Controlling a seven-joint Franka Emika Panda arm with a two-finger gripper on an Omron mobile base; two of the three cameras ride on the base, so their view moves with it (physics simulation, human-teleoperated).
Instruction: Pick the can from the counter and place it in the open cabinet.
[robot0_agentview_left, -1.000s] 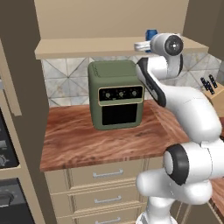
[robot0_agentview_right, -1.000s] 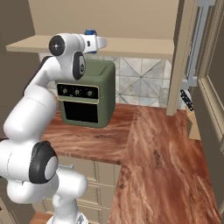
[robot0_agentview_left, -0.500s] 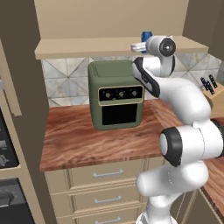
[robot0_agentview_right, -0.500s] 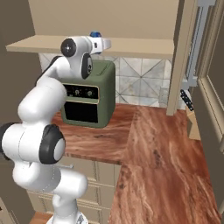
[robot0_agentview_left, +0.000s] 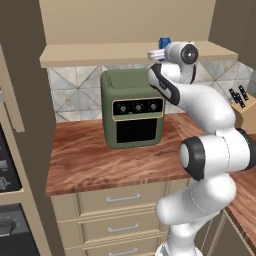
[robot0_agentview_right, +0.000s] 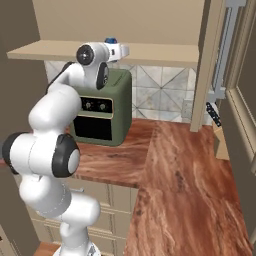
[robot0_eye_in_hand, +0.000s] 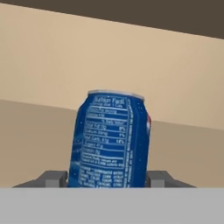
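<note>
The blue can (robot0_eye_in_hand: 111, 140) with its silver top stands slightly tilted between my gripper's (robot0_eye_in_hand: 109, 180) fingertips (robot0_eye_in_hand: 53, 178), and the gripper is shut on it. Behind it are the plain tan back wall and bottom board of the open cabinet (robot0_eye_in_hand: 183, 87). In the left base view my gripper (robot0_agentview_left: 161, 48) reaches over the cabinet's bottom board (robot0_agentview_left: 100, 52), and the can (robot0_agentview_left: 164, 42) peeks out above the hand. The right base view shows the can (robot0_agentview_right: 110, 40), the gripper (robot0_agentview_right: 115, 46) and the board (robot0_agentview_right: 160, 50). The counter (robot0_agentview_left: 100, 160) lies far below.
A green toaster oven (robot0_agentview_left: 132, 115) stands on the counter right under the cabinet board, close below my wrist. A knife block (robot0_agentview_left: 244, 107) sits at the right. A tall cabinet side (robot0_agentview_right: 207, 65) rises right of the board. Beige drawers (robot0_agentview_left: 120, 200) run under the counter.
The hand with the can has shifted a little leftward in the left base view, over the cabinet board, and the elbow has swung round. The grip has stayed the same.
</note>
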